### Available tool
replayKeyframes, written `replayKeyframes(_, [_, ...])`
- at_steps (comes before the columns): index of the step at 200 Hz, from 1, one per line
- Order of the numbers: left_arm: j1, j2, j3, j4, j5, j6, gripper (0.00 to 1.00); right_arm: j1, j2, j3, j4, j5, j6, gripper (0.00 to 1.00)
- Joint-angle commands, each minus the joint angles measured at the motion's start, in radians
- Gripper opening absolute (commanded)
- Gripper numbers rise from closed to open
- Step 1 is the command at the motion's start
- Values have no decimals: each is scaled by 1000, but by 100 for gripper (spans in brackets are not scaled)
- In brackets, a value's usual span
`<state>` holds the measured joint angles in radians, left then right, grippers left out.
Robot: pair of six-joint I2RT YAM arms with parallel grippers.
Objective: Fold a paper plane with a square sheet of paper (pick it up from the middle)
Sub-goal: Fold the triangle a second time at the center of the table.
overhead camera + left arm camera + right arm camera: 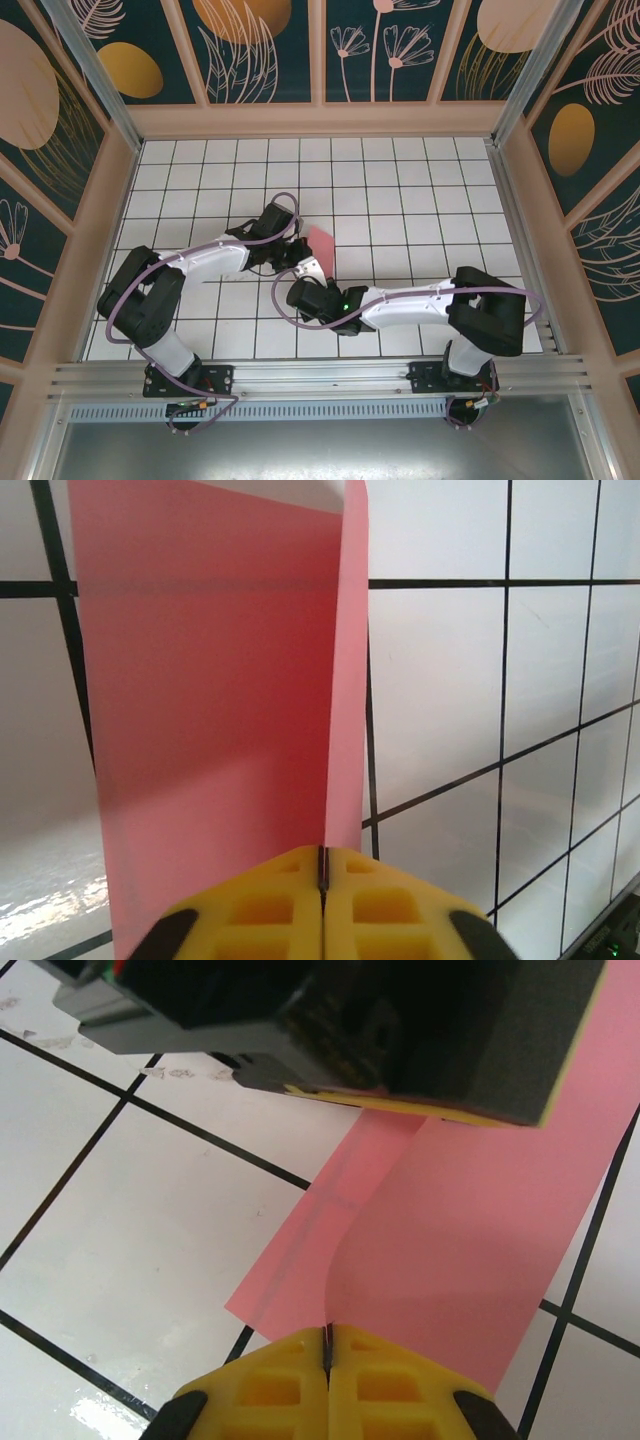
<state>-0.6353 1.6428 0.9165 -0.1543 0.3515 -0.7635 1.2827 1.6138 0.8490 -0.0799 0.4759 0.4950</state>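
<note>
White grid-tiled tabletop [400,180]: a thin salmon-pink square sheet of paper [210,710] stands half-folded near its centre, rising toward 12 o'clock. Both the left claw [323,865] and the right claw [328,1345] are clamped on its edge. Opposing pulls could tear it or skew the crease.

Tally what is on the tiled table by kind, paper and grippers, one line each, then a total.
square sheet of paper, pink-red: 1
Grippers: 2, the left gripper and the right gripper, each shut on the paper
Total: 3
</note>
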Motion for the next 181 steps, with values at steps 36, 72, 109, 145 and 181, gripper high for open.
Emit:
replayKeyframes(36, [-3,-162,-55,-55,-228,-72,47,-74,-138,-101,147,-223,-9,0])
replayKeyframes(72, [-1,-296,-171,-29,-284,-158,52,-199,-219,-206,288,-521,4,2])
replayKeyframes(109, [-3,-422,-324,93,-185,-224,37,-307,-246,-262,354,-715,7,3])
replayKeyframes(145, [-21,-411,-388,163,-73,-220,25,-382,-231,-275,351,-823,-15,4])
replayKeyframes(181, [-80,-315,-355,172,-58,-197,22,-418,-218,-275,347,-856,-21,4])
